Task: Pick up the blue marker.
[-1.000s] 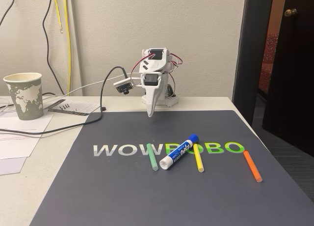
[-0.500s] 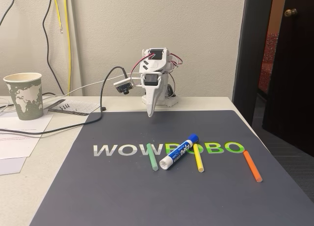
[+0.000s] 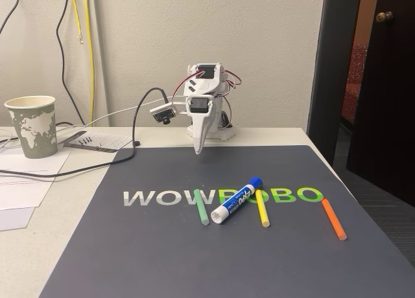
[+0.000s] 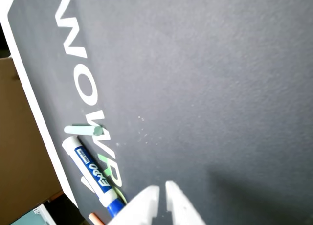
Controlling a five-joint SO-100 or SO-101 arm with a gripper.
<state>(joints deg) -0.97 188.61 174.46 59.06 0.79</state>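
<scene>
The blue marker lies on the mat, well apart from the raised gripper.

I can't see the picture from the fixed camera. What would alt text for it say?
A small white robot arm at the back of a table points its shut claw down above a dark mat lettered WOWROBO. On the mat lie a blue marker between a green stick and a yellow stick, with an orange stick farther right. A paper cup stands at the left.
</scene>
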